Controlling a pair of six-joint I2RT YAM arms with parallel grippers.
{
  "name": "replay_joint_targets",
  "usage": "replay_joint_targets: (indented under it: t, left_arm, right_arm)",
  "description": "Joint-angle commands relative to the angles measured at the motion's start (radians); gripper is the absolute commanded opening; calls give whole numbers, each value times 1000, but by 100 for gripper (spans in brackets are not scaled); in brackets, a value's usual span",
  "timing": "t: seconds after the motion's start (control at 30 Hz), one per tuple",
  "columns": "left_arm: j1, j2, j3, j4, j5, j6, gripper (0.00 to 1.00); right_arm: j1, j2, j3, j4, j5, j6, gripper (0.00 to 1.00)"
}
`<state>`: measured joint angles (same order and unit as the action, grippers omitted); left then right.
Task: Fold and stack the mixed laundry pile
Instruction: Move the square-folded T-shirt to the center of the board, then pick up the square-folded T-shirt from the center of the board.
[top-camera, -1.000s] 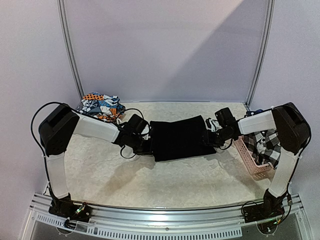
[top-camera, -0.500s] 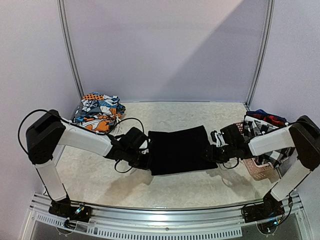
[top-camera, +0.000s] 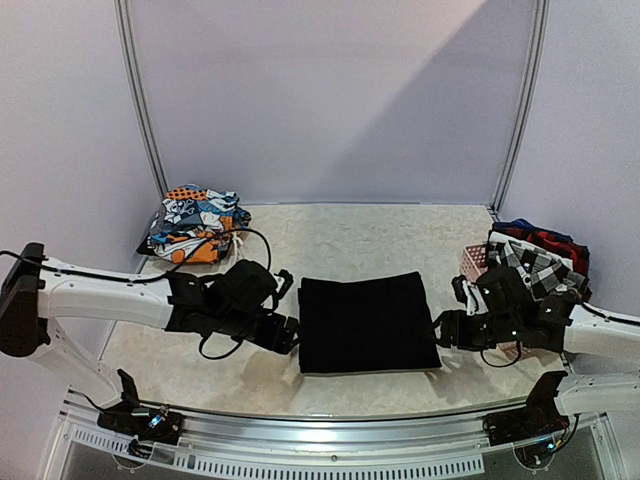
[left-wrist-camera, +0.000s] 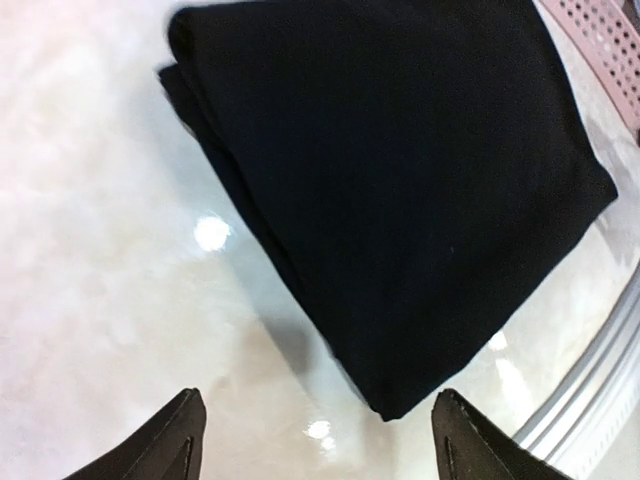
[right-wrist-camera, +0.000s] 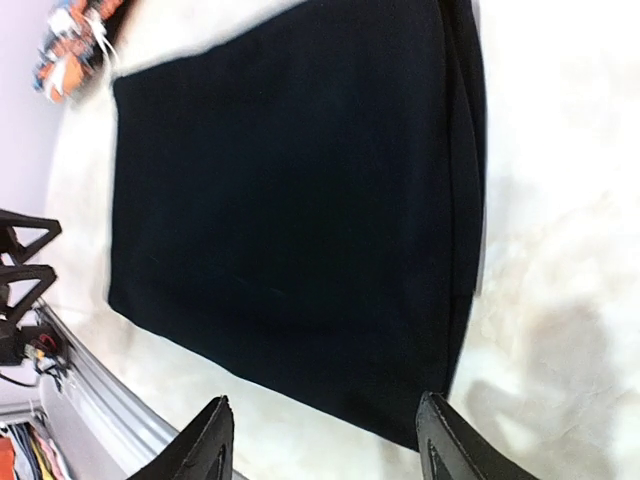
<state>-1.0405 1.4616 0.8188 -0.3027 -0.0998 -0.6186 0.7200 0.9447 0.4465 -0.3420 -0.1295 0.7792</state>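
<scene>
The folded black garment (top-camera: 368, 322) lies flat in the middle of the counter (top-camera: 340, 235), close to its front rail. That is the main risk: any sideways drag towards the arms could push it over the edge. On its left side the layers show slightly offset, so a finger catching only the top layer would likely peel the fold open. A grasp on one side alone might also let the other half sag and unfold.

The left fingers (left-wrist-camera: 170, 440) are spread wide just beside the garment's left edge, with nothing pinched. The right fingers (right-wrist-camera: 212, 440) are open less wide at its right edge, also empty. Whether either touches the cloth I cannot tell.

The printed pieces (top-camera: 195, 222) sit at the back left. The checked garment (top-camera: 530, 262) and plaid one (top-camera: 545, 238) rest in the pink basket (top-camera: 472, 262).
</scene>
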Motion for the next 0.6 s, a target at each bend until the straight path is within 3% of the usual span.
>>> replay_joint_targets:
  t: [0.0,0.1,0.23,0.37,0.57]
  left_arm:
    - [12,-49,-6,-40,-169,53,78]
    - [53,-37,-9,29,-150,84,74]
    - [188,11,-26,171,63,101,72]
    - [258,107,30,207,157,132,71]
    - [330,240,107,249,290,124,77]
  right_arm:
    - [10,-20,109,-122,76,-23,64]
    - [25,51,186,-151,94,-46,64]
    - [40,150,255,-145,115,-59,64]
    - [70,235,330,-126,118,-68,64]
    - [106,383,406,-137,125,-87,64]
